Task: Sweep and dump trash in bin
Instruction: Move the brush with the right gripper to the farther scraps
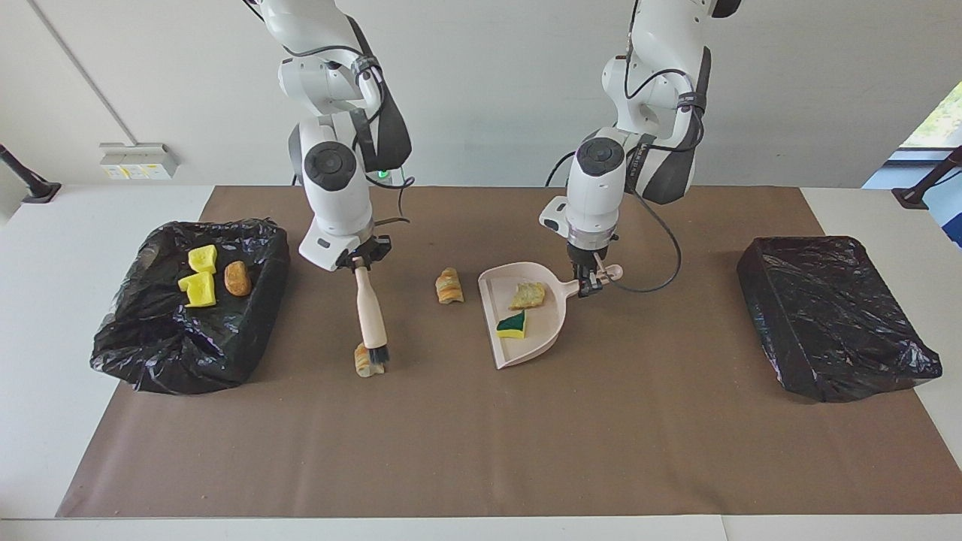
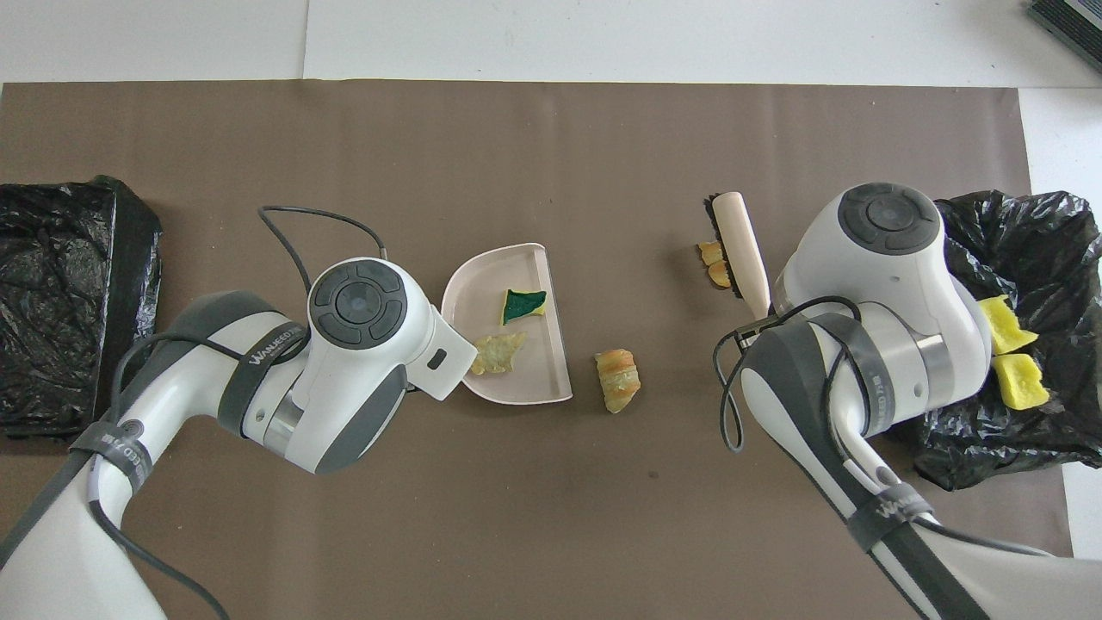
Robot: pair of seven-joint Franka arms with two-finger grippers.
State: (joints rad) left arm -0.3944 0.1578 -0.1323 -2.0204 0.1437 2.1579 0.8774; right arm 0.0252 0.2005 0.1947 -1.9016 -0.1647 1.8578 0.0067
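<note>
Trash is scattered across a brown mat (image 1: 481, 451) covering a white table (image 1: 45, 300), with a pale wall above it in the facing view. We see two yellow chunks (image 1: 200, 276) and a tan lump (image 1: 237, 279) lying in an open black-lined bin (image 1: 188, 338) at the right arm's end, and a second black-wrapped bin (image 1: 834, 315) at the left arm's end. A bread-like scrap (image 1: 449, 286) lies on the mat just beside the pink dustpan (image 1: 526, 330), which holds a green-and-yellow sponge piece (image 1: 513, 324) and a pale crumpled scrap (image 1: 528, 294). The right gripper (image 1: 362, 262) is clamped on the handle of a beige brush (image 1: 371, 315), whose dark bristles hover above another bread scrap (image 1: 365, 359) on the mat. The left gripper (image 1: 589, 279) is closed on the dustpan's handle.

From overhead, we see the brush (image 2: 742, 245) slanting beside its scrap (image 2: 712, 263), the dustpan (image 2: 508, 331) flat on the mat, its open edge toward the loose scrap (image 2: 618, 380). Both grippers are hidden under their arms here. The yellow chunks (image 2: 1007, 353) show in the bin (image 2: 1024, 430), partly covered by the right arm.
</note>
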